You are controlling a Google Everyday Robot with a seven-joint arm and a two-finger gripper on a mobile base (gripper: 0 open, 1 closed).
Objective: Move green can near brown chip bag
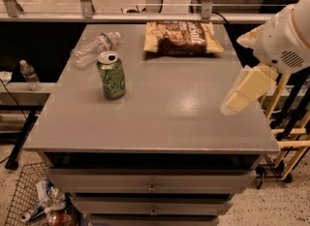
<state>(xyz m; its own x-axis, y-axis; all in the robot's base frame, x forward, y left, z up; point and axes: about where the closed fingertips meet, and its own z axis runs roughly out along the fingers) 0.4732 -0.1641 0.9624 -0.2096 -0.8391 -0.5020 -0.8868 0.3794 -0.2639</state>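
The green can point(111, 75) stands upright on the left part of the grey table point(160, 118), silver top with pull-tab showing. The brown chip bag point(183, 38) lies flat at the table's far edge, right of centre. My gripper point(233, 104) hangs on the white arm point(286, 38) above the table's right side, pointing down and to the left. It is far to the right of the can and nearer me than the bag, touching neither and holding nothing.
A clear plastic water bottle point(94, 48) lies on its side just behind the can. Drawers point(151, 180) sit under the tabletop. A wire basket point(29, 201) with litter stands on the floor at lower left. A small bottle point(29, 74) stands on a shelf left.
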